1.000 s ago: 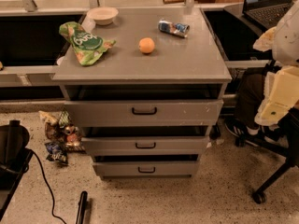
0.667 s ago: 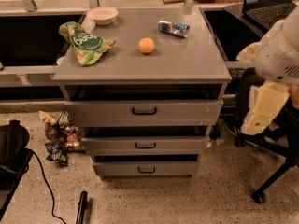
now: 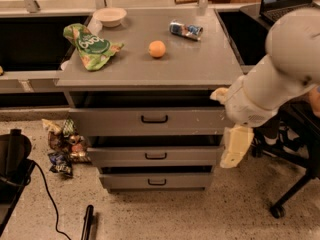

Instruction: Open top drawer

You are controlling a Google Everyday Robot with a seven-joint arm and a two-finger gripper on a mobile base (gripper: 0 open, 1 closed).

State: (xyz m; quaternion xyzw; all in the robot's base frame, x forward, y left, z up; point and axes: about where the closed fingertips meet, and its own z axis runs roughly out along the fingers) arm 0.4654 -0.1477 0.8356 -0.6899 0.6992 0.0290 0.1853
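The top drawer is the tallest grey front in a stack of three, just under the cabinet's top. It has a small black bar handle at its centre and white scuffs near its right end. A dark gap shows above its front. My gripper is cream-coloured and hangs downward from the white arm at the cabinet's right edge. It sits level with the middle drawer, well to the right of the top handle and not touching it. The arm covers the top drawer's right end.
On the cabinet top lie a green chip bag, an orange, a can and a white bowl. Snack packets lie on the floor at left. A black chair base stands at right. A bottom drawer sits lowest.
The arm has swung left and nearer, from the right edge to the cabinet's right side. The gripper has moved left to the drawers' right end. The drawers have not moved.
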